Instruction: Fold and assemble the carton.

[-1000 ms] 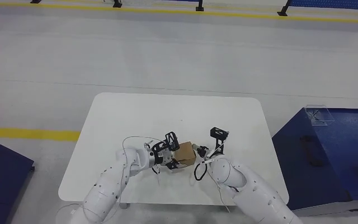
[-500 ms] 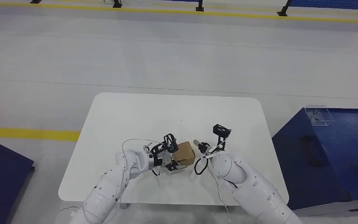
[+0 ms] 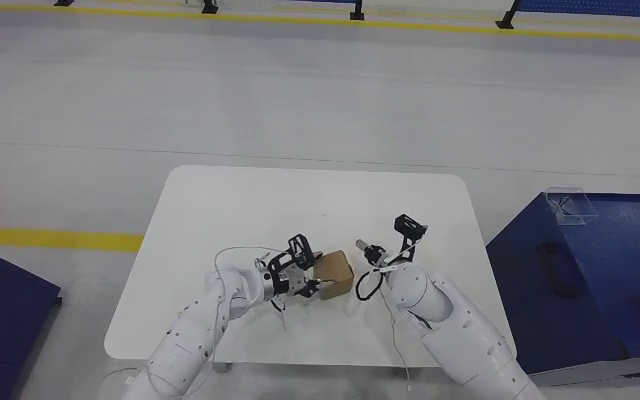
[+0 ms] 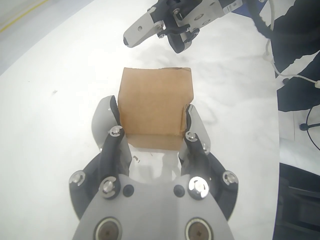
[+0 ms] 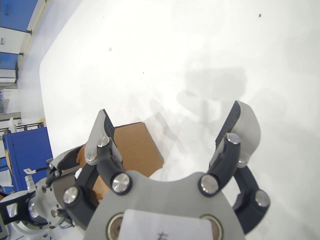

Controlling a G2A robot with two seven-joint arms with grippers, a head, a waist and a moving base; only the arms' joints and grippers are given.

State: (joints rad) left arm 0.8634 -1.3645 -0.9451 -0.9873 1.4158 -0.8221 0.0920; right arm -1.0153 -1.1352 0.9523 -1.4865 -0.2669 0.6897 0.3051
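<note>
Here is the left gripper, clamped on the carton: one finger is pressed to each side of the brown box's near end, the jaws only as wide as the box itself. The top view puts the carton on the white table, towards the robot's edge and about midway across, squarely between the two arms. Whether its underside sits on the surface or is raised a touch, I cannot tell.

Over to the right gripper: it is spread wide and carries nothing. It hangs just beyond the carton's far end, tips angled down at the table, with a clear gap to the cardboard. Its own wrist camera shows the right gripper with bare table between its fingers, the carton off beside one of them.
</note>
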